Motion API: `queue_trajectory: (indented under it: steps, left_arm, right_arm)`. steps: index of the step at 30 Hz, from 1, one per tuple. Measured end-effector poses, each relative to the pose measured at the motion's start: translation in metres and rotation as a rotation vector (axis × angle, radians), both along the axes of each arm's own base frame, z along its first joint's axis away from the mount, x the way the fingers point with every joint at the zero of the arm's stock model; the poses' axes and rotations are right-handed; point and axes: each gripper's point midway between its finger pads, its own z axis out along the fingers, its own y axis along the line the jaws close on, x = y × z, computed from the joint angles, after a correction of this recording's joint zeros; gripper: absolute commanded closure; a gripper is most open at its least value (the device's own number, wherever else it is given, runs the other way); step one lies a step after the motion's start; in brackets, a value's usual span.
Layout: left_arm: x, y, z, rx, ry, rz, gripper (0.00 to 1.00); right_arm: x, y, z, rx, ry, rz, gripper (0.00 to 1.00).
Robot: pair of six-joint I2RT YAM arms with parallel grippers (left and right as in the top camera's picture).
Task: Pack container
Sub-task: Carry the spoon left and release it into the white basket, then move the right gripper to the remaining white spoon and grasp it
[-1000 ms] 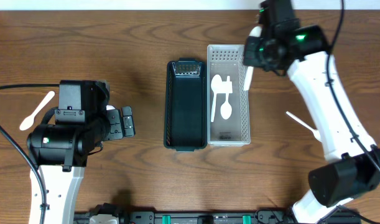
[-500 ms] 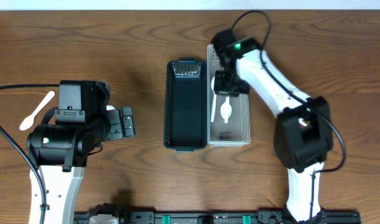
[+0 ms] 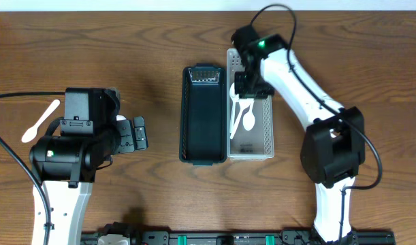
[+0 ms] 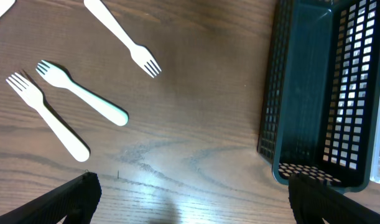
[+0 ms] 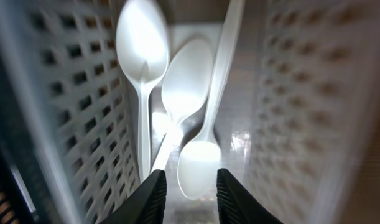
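A white slotted container (image 3: 269, 139) stands just right of an empty dark teal container (image 3: 203, 129). Three white spoons (image 3: 243, 112) lie in the white one. My right gripper (image 3: 252, 86) hangs low inside it, near its far end. In the right wrist view that gripper (image 5: 190, 179) has its jaws slightly apart, open, just above the bowl of one spoon (image 5: 199, 169), holding nothing. My left gripper (image 3: 136, 133) is wide open above bare wood left of the teal container (image 4: 314, 93). Three white forks (image 4: 84, 94) lie on the table ahead of it.
Another white spoon (image 3: 41, 121) lies at the far left of the table. The left arm's body covers the forks in the overhead view. The white container's walls (image 5: 71, 106) close in on both sides of the right gripper.
The right arm swung in from the back right with a white spoon and lowered into the white container. Its jaws have parted, and the spoon now lies with the others. The left arm is still.
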Motion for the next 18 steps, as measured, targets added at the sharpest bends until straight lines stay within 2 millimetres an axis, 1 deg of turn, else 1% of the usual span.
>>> queue_trajectory:
  steps: [3, 5, 8, 10, 12, 14, 16, 18]
  left_arm:
    - [0.000, 0.000, 0.000, 0.000, 0.000, 0.000, 0.02]
    - [0.000, 0.000, 0.000, 0.000, 0.000, 0.000, 0.02]
    - [0.000, 0.000, 0.000, 0.000, 0.000, 0.000, 0.02]
    - [0.000, 0.000, 0.000, 0.000, 0.000, 0.000, 0.02]
    - [0.000, 0.000, 0.000, 0.000, 0.000, 0.000, 0.02]
    - [0.000, 0.000, 0.000, 0.000, 0.000, 0.000, 0.02]
    - [0.000, 0.000, 0.000, 0.000, 0.000, 0.000, 0.02]
    - [0.000, 0.000, 0.000, 0.000, 0.000, 0.000, 0.02]
  right_arm:
    - [0.021, -0.016, 0.037, 0.002, -0.070, -0.019, 0.70]
    - [0.035, -0.034, 0.066, -0.001, -0.136, -0.055, 0.69]
    - [0.047, -0.073, 0.111, -0.005, -0.231, -0.142, 0.65]
    - [0.049, -0.109, 0.142, -0.007, -0.295, -0.224, 0.65]
    - [0.042, -0.143, 0.163, -0.016, -0.327, -0.309, 0.65]
    - [0.027, -0.183, 0.178, -0.034, -0.329, -0.415, 0.66]
    - [0.011, -0.215, 0.182, -0.055, -0.300, -0.505, 0.68]
    - [-0.007, -0.240, 0.178, -0.075, -0.243, -0.597, 0.68]
